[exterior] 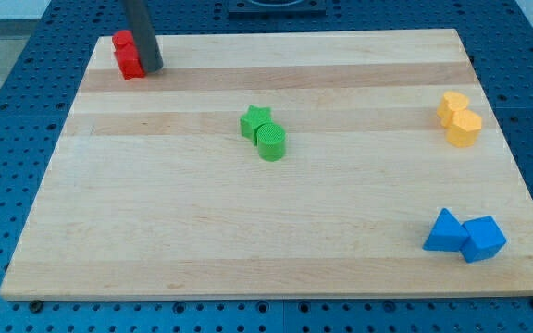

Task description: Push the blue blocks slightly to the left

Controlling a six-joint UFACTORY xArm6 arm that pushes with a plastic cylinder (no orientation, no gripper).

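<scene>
Our tip [152, 68] sits upper left of the frame, touching the red block [128, 54]; no fingers exist to report. Blue triangular block [444, 231] and blue cube [484, 239] touch at lower right of the wooden surface [248, 231].

My tip [151, 68] at tabletop [155, 231] top-left corner, touching the red block [128, 54] on its right side. Mid-board obstacle: green star [256, 119] and green cylinder [270, 142], touching. Right edge: two yellow blocks [458, 118], touching. Bottom right: blue triangular block [444, 232] and blue cube [483, 239], touching. Wide open lanes left of blue pair, along view's bottom, and between green and yellow clusters.
</scene>
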